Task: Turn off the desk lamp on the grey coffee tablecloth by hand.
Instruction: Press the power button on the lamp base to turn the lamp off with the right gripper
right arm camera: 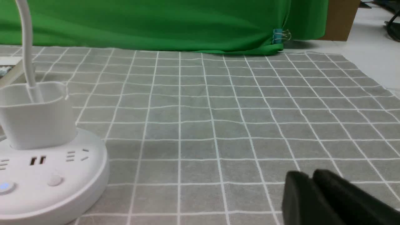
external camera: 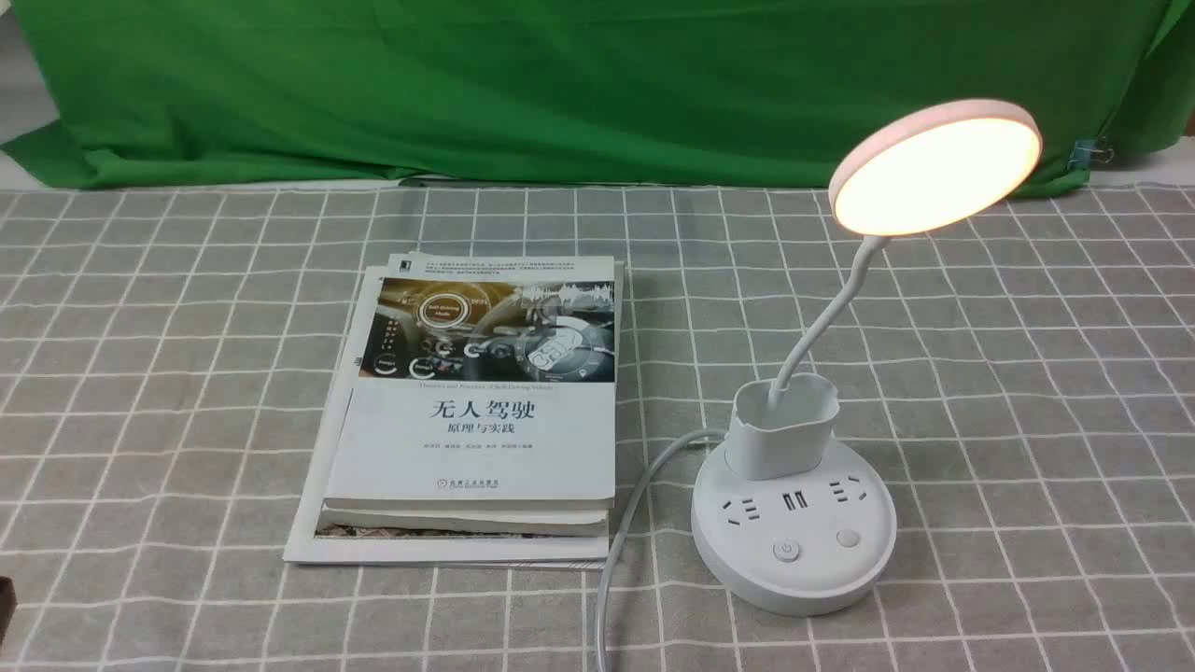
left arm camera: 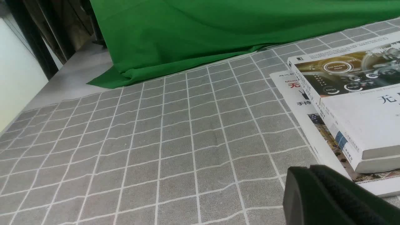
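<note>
Grey checked tablecloth (external camera: 1027, 420) in the front view carries the lit desk lamp (external camera: 794, 527) at right, books (external camera: 485, 439) and its cord (external camera: 633, 509) just left of it; the left wrist view has the left gripper (left arm camera: 307, 175) pinched together near the books; the right wrist view, the right gripper (right arm camera: 312, 181) likewise closed, apart from the desk lamp.

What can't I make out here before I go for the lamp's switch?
- Front view: the right gripper is absent, so its gap to the desk lamp can't be judged.
- Right wrist view: the lamp's head is cut off by the frame edge; the glowing button is half cut off too.
- Front view: the cord runs off the bottom edge, plug unseen.
</note>
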